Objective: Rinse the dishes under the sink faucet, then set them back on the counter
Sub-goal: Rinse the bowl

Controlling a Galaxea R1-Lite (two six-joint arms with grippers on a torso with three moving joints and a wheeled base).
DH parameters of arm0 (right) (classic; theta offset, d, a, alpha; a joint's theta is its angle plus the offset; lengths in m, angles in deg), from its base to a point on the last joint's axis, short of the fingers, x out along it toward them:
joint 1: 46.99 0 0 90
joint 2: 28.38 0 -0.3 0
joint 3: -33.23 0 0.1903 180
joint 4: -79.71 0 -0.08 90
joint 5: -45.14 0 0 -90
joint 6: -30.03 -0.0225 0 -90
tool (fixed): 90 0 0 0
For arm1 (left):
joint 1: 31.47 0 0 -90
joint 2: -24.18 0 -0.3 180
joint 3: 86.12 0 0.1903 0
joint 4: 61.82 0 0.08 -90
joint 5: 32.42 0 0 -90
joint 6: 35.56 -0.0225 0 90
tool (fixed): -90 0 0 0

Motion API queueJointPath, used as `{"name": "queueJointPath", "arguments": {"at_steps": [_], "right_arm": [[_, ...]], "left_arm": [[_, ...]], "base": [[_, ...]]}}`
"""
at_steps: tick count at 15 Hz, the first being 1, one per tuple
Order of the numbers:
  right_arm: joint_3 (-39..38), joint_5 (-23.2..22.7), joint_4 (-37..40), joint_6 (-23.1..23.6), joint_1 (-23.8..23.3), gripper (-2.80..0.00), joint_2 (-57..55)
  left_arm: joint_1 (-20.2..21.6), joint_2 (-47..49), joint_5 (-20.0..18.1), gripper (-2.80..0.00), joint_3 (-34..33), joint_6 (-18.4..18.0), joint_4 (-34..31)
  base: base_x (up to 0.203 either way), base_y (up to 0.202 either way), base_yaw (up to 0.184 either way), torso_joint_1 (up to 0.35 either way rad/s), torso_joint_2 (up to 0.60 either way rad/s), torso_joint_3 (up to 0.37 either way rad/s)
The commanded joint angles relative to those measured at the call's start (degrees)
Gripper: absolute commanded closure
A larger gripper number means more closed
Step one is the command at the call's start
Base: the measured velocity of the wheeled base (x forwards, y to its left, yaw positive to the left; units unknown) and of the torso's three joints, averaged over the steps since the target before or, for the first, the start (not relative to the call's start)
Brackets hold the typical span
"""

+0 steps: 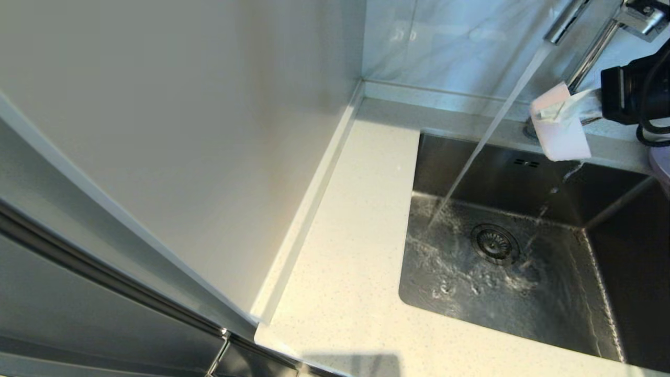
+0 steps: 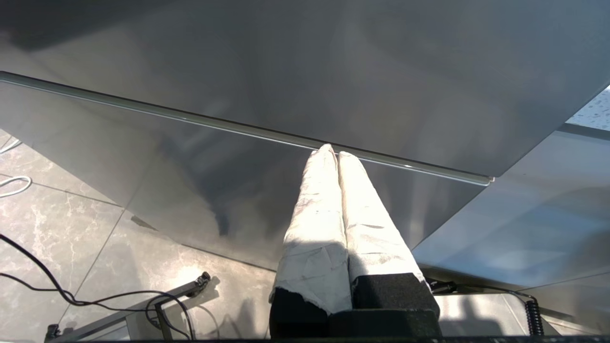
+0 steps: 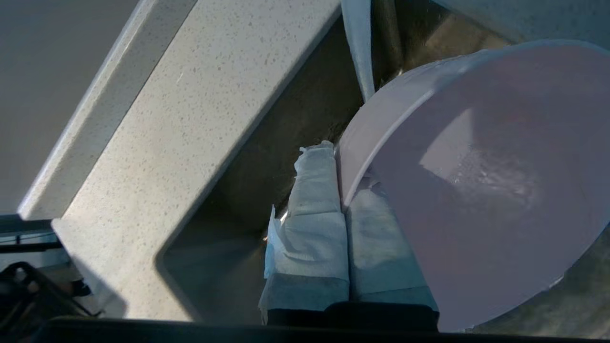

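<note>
While water streams, cloth-wrapped right hand (image 3: 340, 181) pinches the smooth round bowl (image 3: 476, 190).

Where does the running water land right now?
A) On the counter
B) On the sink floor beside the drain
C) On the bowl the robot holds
B: the stream from the faucet passes left of the bowl and splashes on the sink floor beside the drain.

I see the faucet (image 1: 568, 23) running into the sink (image 1: 596, 324), water swirling around the drain strainer (image 1: 494, 244). My right gripper (image 1: 560, 112) holds a tilted pale pink bowl (image 1: 568, 139), dripping.
</note>
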Motion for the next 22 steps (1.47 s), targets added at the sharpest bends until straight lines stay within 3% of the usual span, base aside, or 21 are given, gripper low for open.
{"name": "queueJointPath", "arguments": {"at_steps": [1, 10, 16, 19, 22], "right_arm": [[0.1, -1.6, 3.1, 0.0, -1.5, 0.0, 0.8], [0.1, -2.5, 20.5, -1.2, -1.7, 0.0, 3.7], [0.2, -5.6, 21.1, -9.6, -2.9, 0.0, 4.7], [0.2, -7.8, 21.1, -16.1, -2.8, 0.0, 4.7], [0.2, -8.3, 20.2, -25.5, -2.8, 0.0, 2.9]], "left_arm": [[0.0, 0.0, 0.0, 0.0, 0.0, 0.0, 0.0], [0.0, 0.0, 0.0, 0.0, 0.0, 0.0, 0.0], [0.0, 0.0, 0.0, 0.0, 0.0, 0.0, 0.0], [0.0, 0.0, 0.0, 0.0, 0.0, 0.0, 0.0], [0.0, 0.0, 0.0, 0.0, 0.0, 0.0, 0.0]], "base": [[0.0, 0.0, 0.0, 0.0, 0.0, 0.0], [0.0, 0.0, 0.0, 0.0, 0.0, 0.0], [0.0, 0.0, 0.0, 0.0, 0.0, 0.0], [0.0, 0.0, 0.0, 0.0, 0.0, 0.0], [0.0, 0.0, 0.0, 0.0, 0.0, 0.0]]}}
